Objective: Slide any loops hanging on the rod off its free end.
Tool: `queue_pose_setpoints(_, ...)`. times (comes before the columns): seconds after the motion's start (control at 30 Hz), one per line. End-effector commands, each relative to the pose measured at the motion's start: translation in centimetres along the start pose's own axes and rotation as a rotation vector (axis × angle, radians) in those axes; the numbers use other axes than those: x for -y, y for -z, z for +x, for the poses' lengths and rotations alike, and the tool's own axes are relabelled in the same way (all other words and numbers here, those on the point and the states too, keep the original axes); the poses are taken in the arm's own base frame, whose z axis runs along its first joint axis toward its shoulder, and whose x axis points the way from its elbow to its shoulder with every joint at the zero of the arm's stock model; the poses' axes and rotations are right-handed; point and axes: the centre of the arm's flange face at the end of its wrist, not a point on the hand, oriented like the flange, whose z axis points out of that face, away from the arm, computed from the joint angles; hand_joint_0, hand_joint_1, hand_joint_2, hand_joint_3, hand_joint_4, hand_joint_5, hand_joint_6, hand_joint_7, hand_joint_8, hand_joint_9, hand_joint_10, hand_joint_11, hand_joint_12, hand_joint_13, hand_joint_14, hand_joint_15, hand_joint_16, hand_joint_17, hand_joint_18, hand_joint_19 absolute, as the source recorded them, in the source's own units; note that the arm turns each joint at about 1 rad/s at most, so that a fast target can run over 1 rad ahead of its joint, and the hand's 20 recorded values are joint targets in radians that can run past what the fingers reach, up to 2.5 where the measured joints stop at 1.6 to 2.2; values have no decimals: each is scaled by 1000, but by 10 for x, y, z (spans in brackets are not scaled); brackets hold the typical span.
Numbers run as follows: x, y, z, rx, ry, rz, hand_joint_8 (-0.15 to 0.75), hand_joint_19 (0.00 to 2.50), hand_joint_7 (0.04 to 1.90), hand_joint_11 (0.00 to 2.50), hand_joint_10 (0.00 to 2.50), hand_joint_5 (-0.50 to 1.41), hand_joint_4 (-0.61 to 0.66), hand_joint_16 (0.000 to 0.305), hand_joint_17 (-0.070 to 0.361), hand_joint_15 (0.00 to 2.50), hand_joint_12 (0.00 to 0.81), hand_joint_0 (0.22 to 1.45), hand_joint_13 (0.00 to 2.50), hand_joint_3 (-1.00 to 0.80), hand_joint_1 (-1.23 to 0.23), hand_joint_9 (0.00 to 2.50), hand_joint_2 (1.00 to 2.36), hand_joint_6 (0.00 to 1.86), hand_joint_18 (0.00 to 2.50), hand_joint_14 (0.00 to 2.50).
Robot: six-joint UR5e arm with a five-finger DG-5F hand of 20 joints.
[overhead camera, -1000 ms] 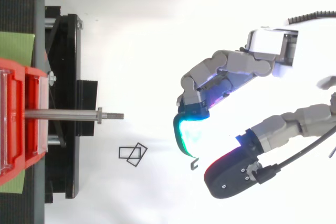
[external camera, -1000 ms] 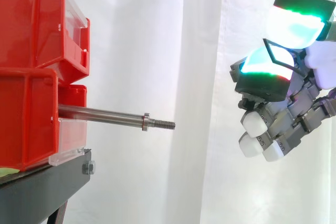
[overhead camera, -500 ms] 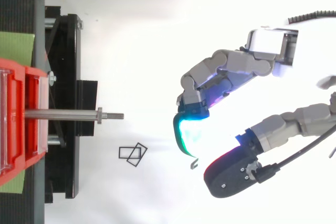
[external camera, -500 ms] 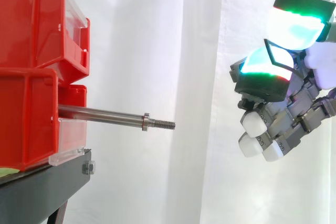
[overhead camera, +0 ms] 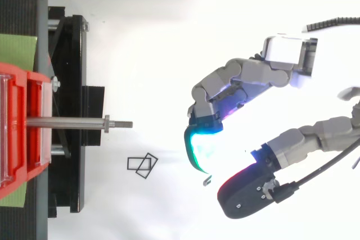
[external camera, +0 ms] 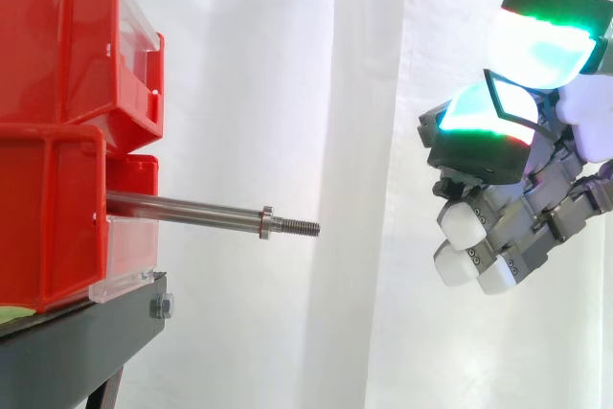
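The steel rod (external camera: 192, 210) sticks out rightward from the red bins (external camera: 57, 131), and nothing hangs on it up to its threaded free end (external camera: 302, 228). My hand (external camera: 517, 208) hovers well to the right of that end, slightly higher. A thin black square loop (external camera: 488, 79) is pinched between two glowing pads; from above, a small piece of this loop (overhead camera: 207, 181) shows between the cyan pad and the dark thumb pad. The other fingers are curled under. Two more black square loops (overhead camera: 142, 165) lie overlapping on the white floor below the rod's tip.
The bins stand stacked on a black stand (external camera: 77, 342) at the left, before the white curtain. A wide open gap separates the rod's tip from my hand (overhead camera: 247, 77).
From above, my hand has drifted slightly toward the lower edge of the view, the pinched loop with it. The rod and the fallen loops have not moved.
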Motion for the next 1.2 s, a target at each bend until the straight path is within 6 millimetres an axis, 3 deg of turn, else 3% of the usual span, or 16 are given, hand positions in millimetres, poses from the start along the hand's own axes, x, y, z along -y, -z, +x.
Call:
queue_pose_setpoints(0.0,-1,0,1,0,1,-5,234,75,1207,91,2,-188,72,34,77,0,195,651,577,-500,-684,823,1000,816,475,0)
queue_pose_setpoints(0.8,-1,0,1,0,1,-5,305,45,1260,23,0,-211,133,33,74,0,208,641,552,-478,-555,821,1002,855,378,0)
queue_pose_setpoints(1.17,-1,0,1,0,1,-5,260,29,1243,0,1,-215,117,34,76,0,218,639,516,-463,-545,805,1003,865,331,0)
